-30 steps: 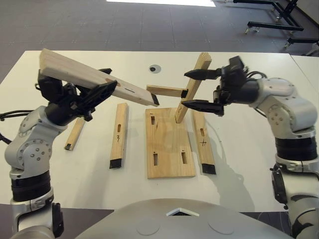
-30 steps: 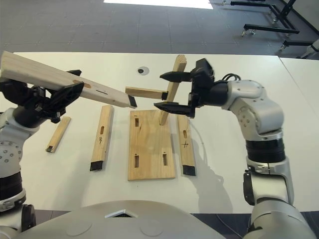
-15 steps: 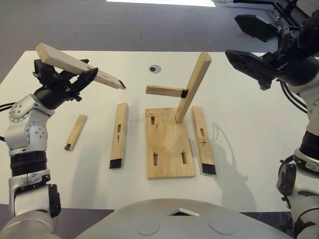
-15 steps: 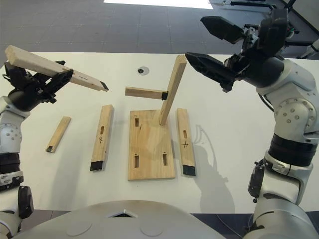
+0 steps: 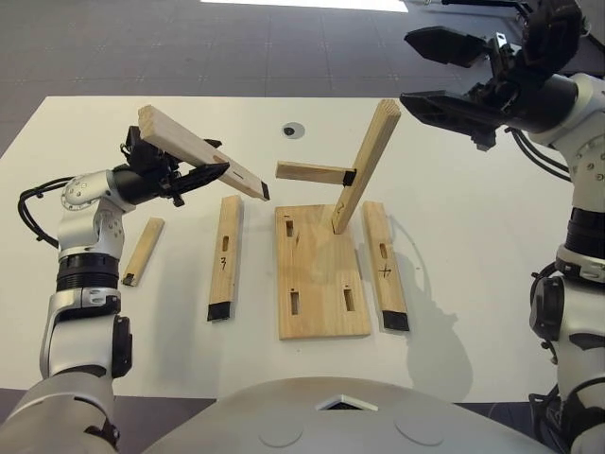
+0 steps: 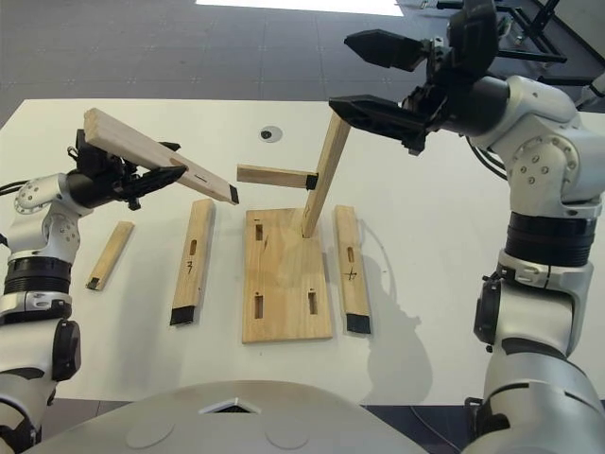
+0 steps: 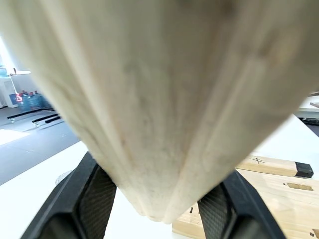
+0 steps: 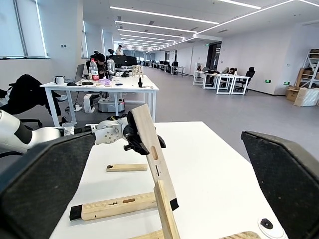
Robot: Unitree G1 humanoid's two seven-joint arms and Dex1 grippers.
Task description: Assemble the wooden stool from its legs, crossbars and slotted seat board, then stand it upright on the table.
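Stool leg (image 5: 170, 137): likely stiff, light; clamped near mid-length in the left tool (image 5: 200, 173), raised left of the seat board (image 5: 321, 293). Right tool (image 5: 406, 66): spread wide, empty, high right of that board.

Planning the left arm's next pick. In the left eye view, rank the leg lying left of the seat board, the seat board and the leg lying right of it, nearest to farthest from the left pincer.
1. Left flat leg: robot's left, closest to the left pincer and its held leg.
2. Seat board: table's middle.
3. Right flat leg: beyond the board, rightmost.
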